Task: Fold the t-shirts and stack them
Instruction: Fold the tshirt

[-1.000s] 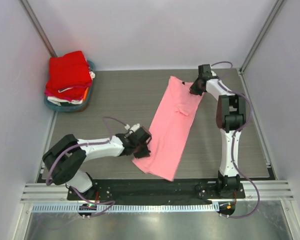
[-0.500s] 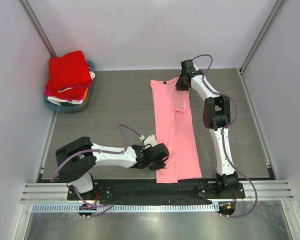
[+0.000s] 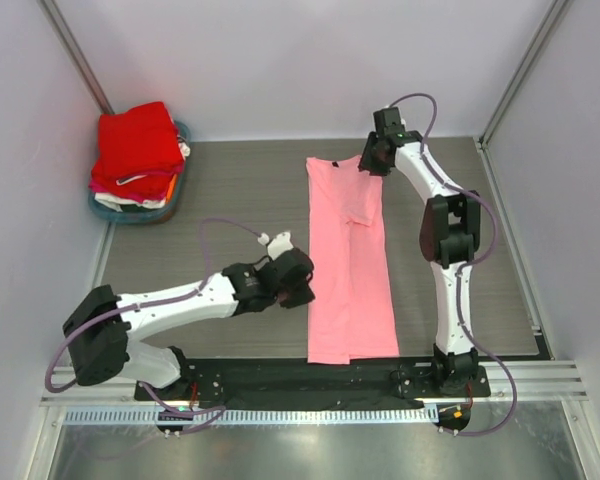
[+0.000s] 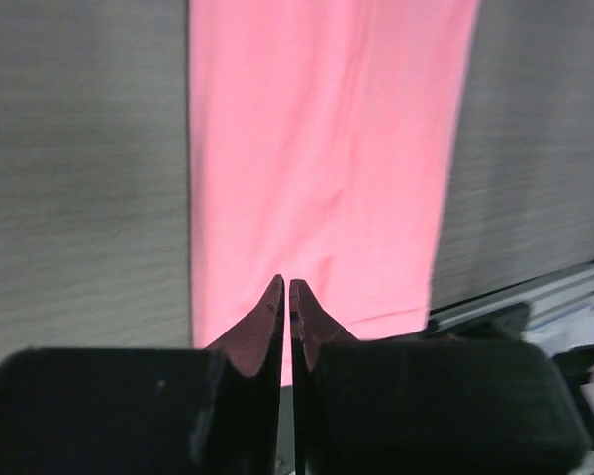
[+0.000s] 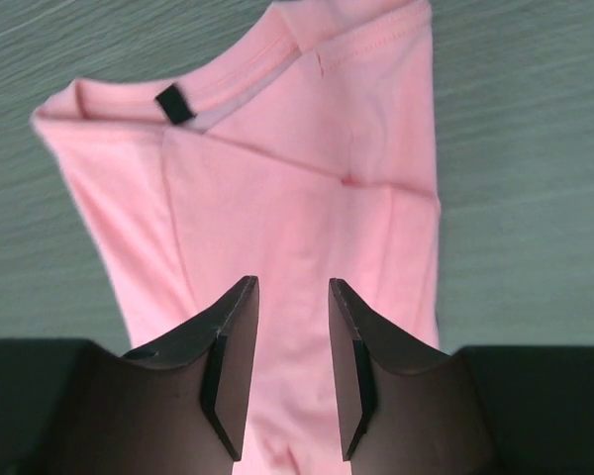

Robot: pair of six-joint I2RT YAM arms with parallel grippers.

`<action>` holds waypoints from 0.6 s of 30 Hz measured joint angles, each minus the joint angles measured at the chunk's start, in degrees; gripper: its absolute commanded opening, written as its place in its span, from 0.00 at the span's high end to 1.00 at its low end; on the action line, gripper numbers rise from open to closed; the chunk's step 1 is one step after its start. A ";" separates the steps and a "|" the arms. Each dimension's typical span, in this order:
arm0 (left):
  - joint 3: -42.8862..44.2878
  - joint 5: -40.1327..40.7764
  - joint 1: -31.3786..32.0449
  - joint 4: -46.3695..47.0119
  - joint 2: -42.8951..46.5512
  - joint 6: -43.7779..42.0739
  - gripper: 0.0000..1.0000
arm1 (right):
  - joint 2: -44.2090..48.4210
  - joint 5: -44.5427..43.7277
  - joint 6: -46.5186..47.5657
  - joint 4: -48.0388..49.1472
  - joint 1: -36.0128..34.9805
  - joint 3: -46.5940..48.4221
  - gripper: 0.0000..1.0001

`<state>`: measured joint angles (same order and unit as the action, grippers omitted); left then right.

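Observation:
The light pink t-shirt (image 3: 348,265) lies flat on the table as a long narrow strip, folded lengthwise, collar end at the far side. Its black neck label (image 5: 174,103) shows by the collar. My left gripper (image 3: 300,286) is shut and empty, just over the strip's left edge near its lower half; in the left wrist view the gripper (image 4: 285,283) hangs above the pink cloth (image 4: 327,148). My right gripper (image 3: 373,160) is open and empty at the strip's far right corner, and in the right wrist view it (image 5: 292,285) hovers over the shirt (image 5: 307,198).
A stack of folded shirts, bright red (image 3: 135,140) on top with magenta, orange and white below, sits in the teal tray (image 3: 178,196) at the back left corner. Walls enclose the table on three sides. A black rail (image 3: 280,380) runs along the near edge.
The left gripper has moved away from the shirt's near left corner, up and leftward, with nothing in it. The right gripper moved up. The shirt now lies straighter.

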<state>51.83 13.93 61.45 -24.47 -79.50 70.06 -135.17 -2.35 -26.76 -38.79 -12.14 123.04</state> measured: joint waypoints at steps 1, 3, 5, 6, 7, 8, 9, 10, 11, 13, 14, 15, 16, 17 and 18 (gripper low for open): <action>1.36 -0.24 -1.51 -0.24 0.74 -1.53 0.94 | 2.86 -0.04 0.44 0.72 0.00 -2.64 0.60; 4.09 -1.79 -5.38 -0.28 1.46 -4.66 0.91 | 9.55 -0.20 1.27 1.53 0.00 -8.50 0.60; 6.73 -3.69 -10.03 0.11 1.03 -7.41 0.87 | 16.11 -0.63 1.64 2.27 0.00 -14.43 0.61; 7.89 -4.70 -12.35 0.22 0.44 -8.57 0.85 | 18.86 -0.81 1.73 3.26 0.00 -17.22 0.61; 9.27 -5.66 -14.95 0.35 -0.70 -10.01 0.84 | 21.27 -1.03 1.81 4.11 0.00 -19.89 0.61; 10.54 -6.49 -17.14 0.46 -2.03 -11.10 0.82 | 23.54 -1.09 1.81 4.46 0.00 -22.62 0.61; 11.91 -7.13 -19.08 0.72 -3.76 -12.26 0.79 | 25.57 -1.14 1.84 5.11 0.00 -25.35 0.61; 13.14 -7.80 -20.70 0.85 -5.53 -13.27 0.78 | 27.41 -1.16 1.84 6.01 0.00 -28.59 0.61; 14.56 -8.52 -21.88 0.90 -7.48 -13.94 0.77 | 29.05 -1.05 1.79 7.26 0.00 -31.95 0.61; 17.18 -9.94 -23.50 1.31 -11.58 -15.15 0.76 | 31.74 -0.61 1.70 8.35 0.00 -38.40 0.61; 18.23 -10.64 -23.91 1.49 -13.27 -15.47 0.75 | 32.87 -0.26 1.60 8.37 0.00 -41.51 0.61; 19.47 -11.82 -24.30 1.55 -15.34 -15.85 0.75 | 33.94 0.04 1.40 8.50 0.00 -44.83 0.61; 20.31 -12.87 -24.48 1.75 -16.98 -16.26 0.72 | 35.23 0.33 1.29 8.98 0.00 -47.98 0.60; 20.59 -13.84 -24.52 1.95 -18.01 -16.52 0.69 | 36.87 0.59 1.09 9.07 0.00 -51.56 0.60; 20.59 -14.75 -24.52 2.01 -18.67 -16.57 0.66 | 38.32 0.72 0.87 8.85 0.00 -54.21 0.60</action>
<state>72.42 -0.82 36.93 -22.46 -98.17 53.49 -96.86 -1.63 -25.89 -29.93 -12.14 68.84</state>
